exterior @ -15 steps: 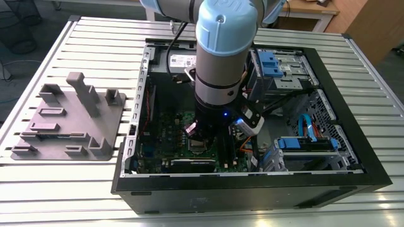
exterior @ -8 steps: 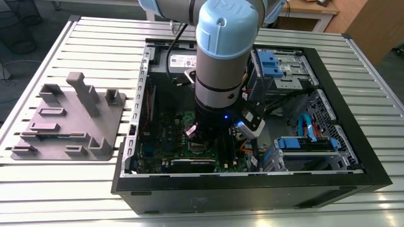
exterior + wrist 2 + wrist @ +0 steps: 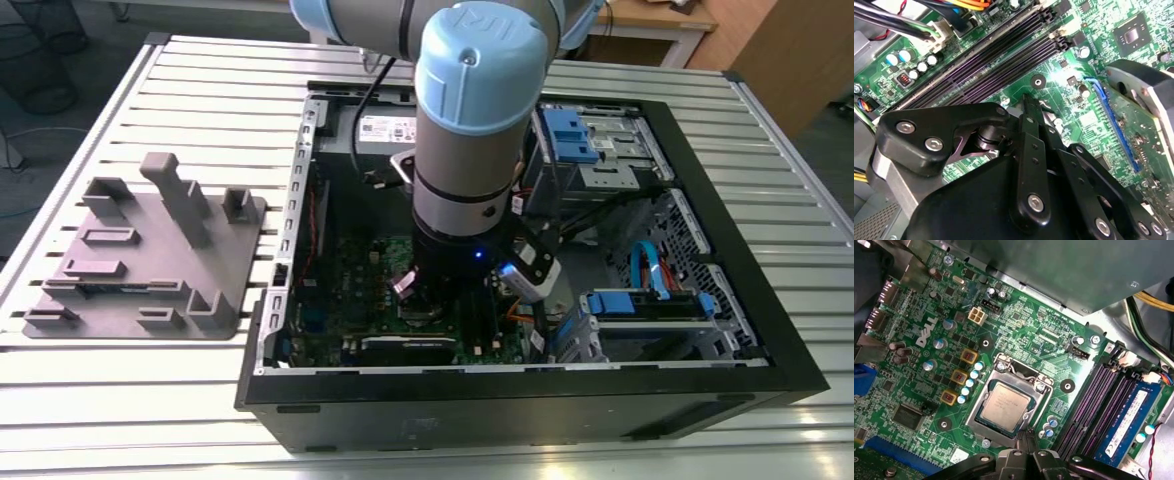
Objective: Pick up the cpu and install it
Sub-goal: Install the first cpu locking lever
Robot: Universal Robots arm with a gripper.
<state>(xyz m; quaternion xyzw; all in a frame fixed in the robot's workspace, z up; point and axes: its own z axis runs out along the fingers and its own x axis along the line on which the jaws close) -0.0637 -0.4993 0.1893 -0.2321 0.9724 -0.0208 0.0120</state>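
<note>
1. The cpu (image 3: 1005,403) lies flat inside the socket frame (image 3: 1019,371) on the motherboard (image 3: 1024,320); one chip, one socket.
2. The gripper (image 3: 1026,436) hangs just beside the socket edge, fingers drawn together, holding nothing.
3. Seating looks done; I judge the frame needs closing.

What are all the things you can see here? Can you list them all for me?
Small flat square silver-grey cpu: one, lying in the metal socket frame on the board.
Green motherboard: one, inside the case.
Open black computer case: one, lying on the table.
Dark purple memory slots: several, side by side on the board.
Blue memory stick: one, beside those slots.
Grey plastic fixture tray with upright blocks: one, on the exterior view's left.
Slatted metal table: one, pale grey.
Robot arm: one, grey and light blue, reaching into the case.
Black gripper: one, just over the cpu's edge.
</note>
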